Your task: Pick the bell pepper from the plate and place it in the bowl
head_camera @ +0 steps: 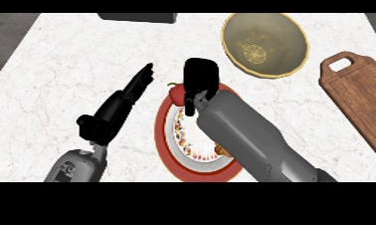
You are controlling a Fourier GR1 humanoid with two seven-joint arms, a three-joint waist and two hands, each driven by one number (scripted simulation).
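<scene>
A red-rimmed plate (167,144) with a patterned white centre lies on the counter in the lower middle. At its upper rim a red bell pepper (176,92) shows its left part and green stem. My right hand (200,80) covers the pepper from above, fingers curled down around it; the right forearm crosses the plate. Up to the right stands the olive-gold bowl (265,44), with nothing in it but a pattern on its bottom. My left hand (129,97) rests open left of the plate, fingers straight and pointing up.
A brown wooden cutting board (354,97) with a handle hole lies at the right edge. A dark flat object (138,17) sits at the top edge of the marble counter. The counter's left edge runs along the upper left corner.
</scene>
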